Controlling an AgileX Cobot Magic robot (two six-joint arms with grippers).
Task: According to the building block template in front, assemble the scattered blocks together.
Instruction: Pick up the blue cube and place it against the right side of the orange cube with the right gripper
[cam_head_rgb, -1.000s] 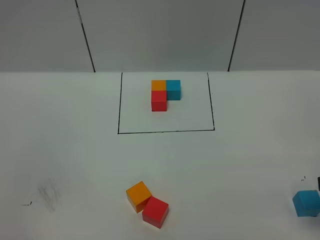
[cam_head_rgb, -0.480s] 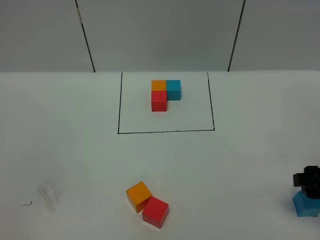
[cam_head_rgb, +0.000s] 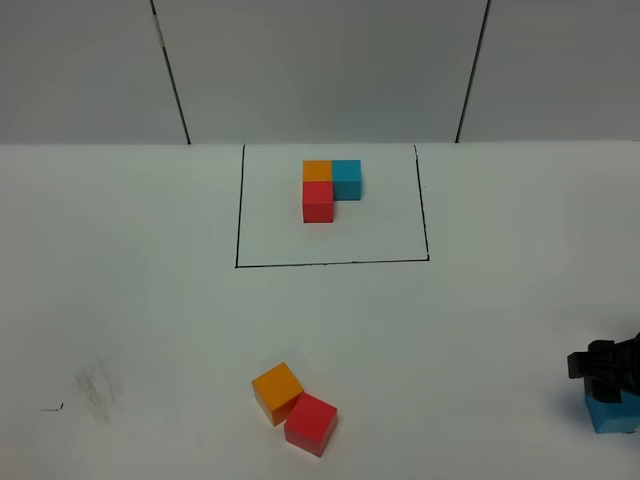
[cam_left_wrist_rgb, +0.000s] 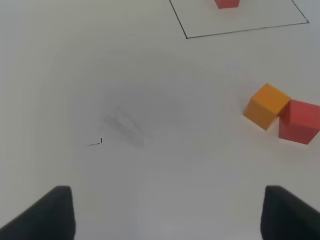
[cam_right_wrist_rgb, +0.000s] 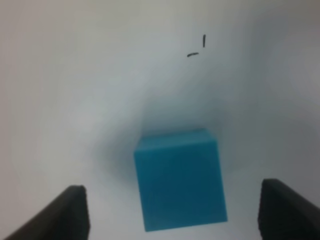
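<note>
The building block template (cam_head_rgb: 330, 185) is an L of orange, blue and red cubes inside a black drawn frame (cam_head_rgb: 237, 215) at the far middle. Two of the scattered blocks touch near the front: an orange cube (cam_head_rgb: 277, 391) (cam_left_wrist_rgb: 267, 105) and a red cube (cam_head_rgb: 311, 423) (cam_left_wrist_rgb: 299, 121). The blue cube (cam_head_rgb: 612, 413) (cam_right_wrist_rgb: 179, 177) lies at the front right edge. My right gripper (cam_head_rgb: 606, 384) (cam_right_wrist_rgb: 180, 215) hangs just above it, open, one finger on either side with a gap to the cube. My left gripper (cam_left_wrist_rgb: 170, 220) is open over bare table, left of the orange and red cubes.
A grey smudge (cam_head_rgb: 98, 388) (cam_left_wrist_rgb: 124, 125) and a small pen mark (cam_head_rgb: 52, 407) lie on the white table at the front left. Another small mark (cam_right_wrist_rgb: 196, 47) sits beyond the blue cube. A grey wall with two dark seams (cam_head_rgb: 172, 75) backs the table.
My right gripper has come in from the right edge and now sits over the blue cube, covering its top. The cubes and the left arm have not moved.
</note>
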